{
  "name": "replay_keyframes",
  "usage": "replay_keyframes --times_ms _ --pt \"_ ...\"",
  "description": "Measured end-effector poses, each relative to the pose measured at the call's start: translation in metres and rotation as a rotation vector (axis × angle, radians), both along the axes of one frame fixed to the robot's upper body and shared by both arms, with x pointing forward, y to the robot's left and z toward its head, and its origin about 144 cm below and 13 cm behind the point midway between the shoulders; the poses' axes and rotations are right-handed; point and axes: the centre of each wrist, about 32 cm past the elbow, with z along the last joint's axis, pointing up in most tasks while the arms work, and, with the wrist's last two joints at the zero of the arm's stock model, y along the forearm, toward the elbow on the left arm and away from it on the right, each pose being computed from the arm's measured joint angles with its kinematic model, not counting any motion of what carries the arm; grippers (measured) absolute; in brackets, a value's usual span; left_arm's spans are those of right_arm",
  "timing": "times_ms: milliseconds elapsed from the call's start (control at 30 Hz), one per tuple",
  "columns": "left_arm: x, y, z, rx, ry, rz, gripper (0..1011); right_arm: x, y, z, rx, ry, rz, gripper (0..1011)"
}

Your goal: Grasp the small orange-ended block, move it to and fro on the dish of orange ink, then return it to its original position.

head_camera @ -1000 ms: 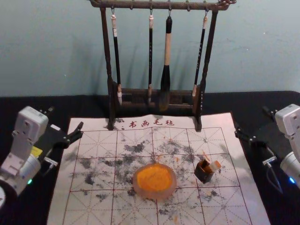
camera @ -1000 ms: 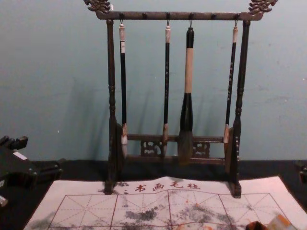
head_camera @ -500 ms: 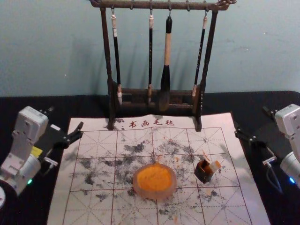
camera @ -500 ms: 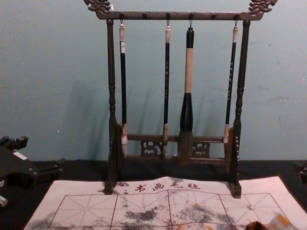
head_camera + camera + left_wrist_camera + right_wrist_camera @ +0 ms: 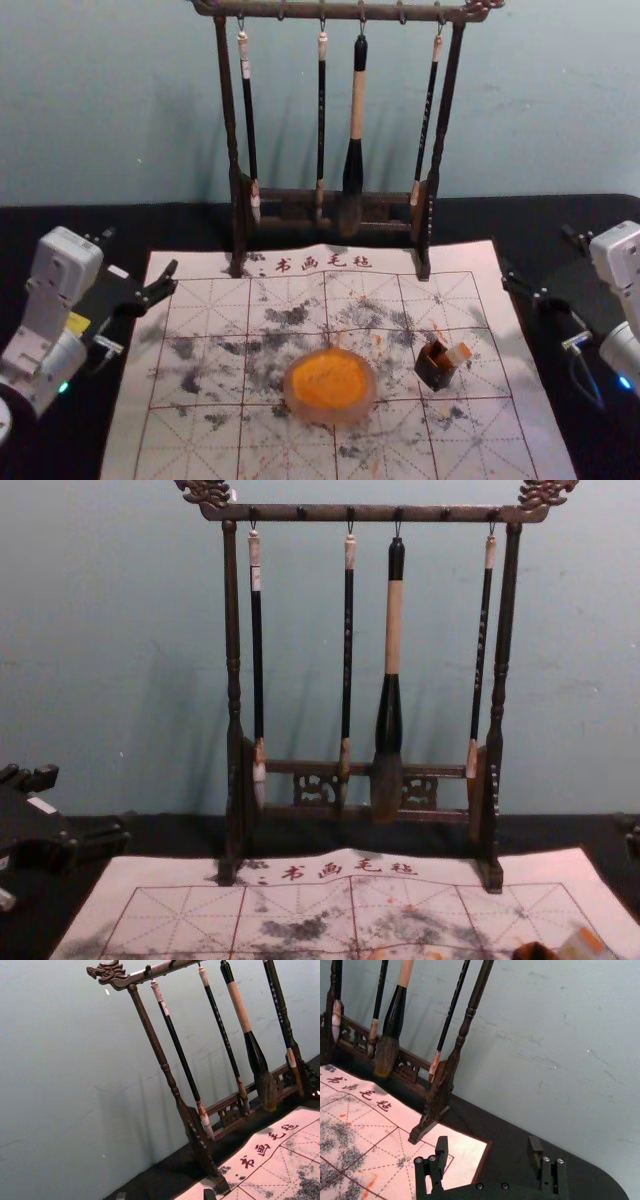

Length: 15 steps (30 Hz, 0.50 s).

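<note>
"Hardly anything shifts against the earlier frame: the right gripper (image 5: pixel 488 1142) seems to sit a hair farther out to its own side, if it moves at all. Any change in the block?"

"None that I can make out. The small orange-ended block (image 5: pixel 459 353) stays tilted in its dark holder (image 5: pixel 435 371), upper end leaning toward the right gripper's side. From that gripper, it lies inward and nearer the robot."

"Does either gripper have hold of anything?"

"No. The right one is released, its fingers spread with nothing between them. The left gripper (image 5: pixel 165 1194) is parked by the left edge of the mat (image 5: pixel 200 445), likewise released and empty."

"And the dish of orange ink (image 5: pixel 368 398)?"

"Farther inward from the right gripper than the block is, beside the holder but apart from it."

"So what does that slight shift mean?"

"Perhaps the first stir of a reach. I'd judge the grasp is yet to come, and the right arm is the natural choice, being closer. It needs to come back and inward, then match the block's slant."

"And the risk?"

"Catching the holder's rim: it looks light enough to tip or drag, and then the return spot is lost."
</note>
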Motion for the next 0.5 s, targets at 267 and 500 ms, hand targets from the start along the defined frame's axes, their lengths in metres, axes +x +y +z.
replay_keyframes --times_ms 267,500 --pt "0.0 0.0 0.0 0.0 0.0 0.0 1001 -0.001 -0.008 0.005 0.035 -0.001 0.029 1002" --pt "0.0 0.0 0.0 0.0 0.0 0.0 1001 -0.013 -0.013 0.009 0.062 0.011 0.063 1003"
